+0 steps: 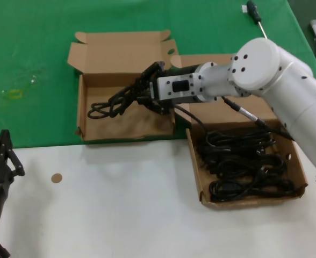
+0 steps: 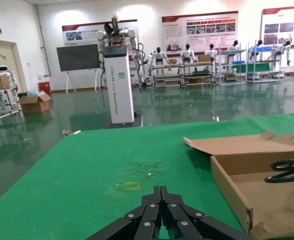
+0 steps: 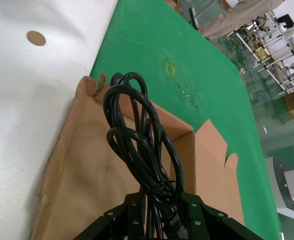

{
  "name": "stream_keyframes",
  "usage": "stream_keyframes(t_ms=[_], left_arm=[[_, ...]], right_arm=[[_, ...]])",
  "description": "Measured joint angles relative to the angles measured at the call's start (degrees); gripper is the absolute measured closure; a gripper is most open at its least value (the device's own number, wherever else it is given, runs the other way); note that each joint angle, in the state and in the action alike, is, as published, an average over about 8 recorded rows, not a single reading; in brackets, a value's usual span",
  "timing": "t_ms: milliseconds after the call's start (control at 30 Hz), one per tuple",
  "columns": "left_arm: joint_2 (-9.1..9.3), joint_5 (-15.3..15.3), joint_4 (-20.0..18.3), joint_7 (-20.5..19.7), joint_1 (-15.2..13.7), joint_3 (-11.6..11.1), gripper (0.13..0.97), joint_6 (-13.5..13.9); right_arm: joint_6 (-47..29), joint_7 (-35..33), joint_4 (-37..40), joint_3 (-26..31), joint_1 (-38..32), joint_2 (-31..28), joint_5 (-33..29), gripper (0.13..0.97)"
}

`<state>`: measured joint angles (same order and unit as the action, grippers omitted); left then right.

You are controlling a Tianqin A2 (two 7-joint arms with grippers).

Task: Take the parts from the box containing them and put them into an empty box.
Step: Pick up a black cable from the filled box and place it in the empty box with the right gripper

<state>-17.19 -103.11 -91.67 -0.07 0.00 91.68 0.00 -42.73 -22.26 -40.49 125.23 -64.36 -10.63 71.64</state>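
The right tool [image 1: 153, 88] pinches a looped black power cord [image 1: 112, 102] above the narrower brown cardboard box [image 1: 83, 110]; the left tool [image 1: 2, 156], pressed together, idles near that box.

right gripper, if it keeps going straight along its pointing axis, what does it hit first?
Likely the far side wall of the narrower brown cardboard box. The right gripper, shut on a looped black power cord bundle, points across that box's floor toward the robot's left. Its height above the floor is unclear, so it might clear the wall.
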Motion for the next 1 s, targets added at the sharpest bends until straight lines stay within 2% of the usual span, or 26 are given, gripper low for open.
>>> stream_keyframes(t_ms=[333, 567, 867, 1000], left_arm=[[0.0, 0.02, 0.0, 0.02, 0.0, 0.0, 0.945, 0.0], [0.0, 0.02, 0.0, 0.03, 0.0, 0.0, 0.945, 0.0], [0.0, 0.02, 0.0, 0.03, 0.0, 0.0, 0.945, 0.0], [0.0, 0.01, 0.0, 0.03, 0.0, 0.0, 0.945, 0.0]], right_arm=[[4.17, -7.03, 7.91, -1.47, -2.09, 3.64, 2.29, 0.805], [5.16, -10.48, 10.79, -1.93, -2.45, 4.69, 3.31, 0.79], [5.21, -11.18, 10.66, -1.87, -2.38, 4.89, 3.52, 0.679], [4.76, -9.98, 8.78, -1.62, -2.09, 4.36, 3.19, 0.588]])
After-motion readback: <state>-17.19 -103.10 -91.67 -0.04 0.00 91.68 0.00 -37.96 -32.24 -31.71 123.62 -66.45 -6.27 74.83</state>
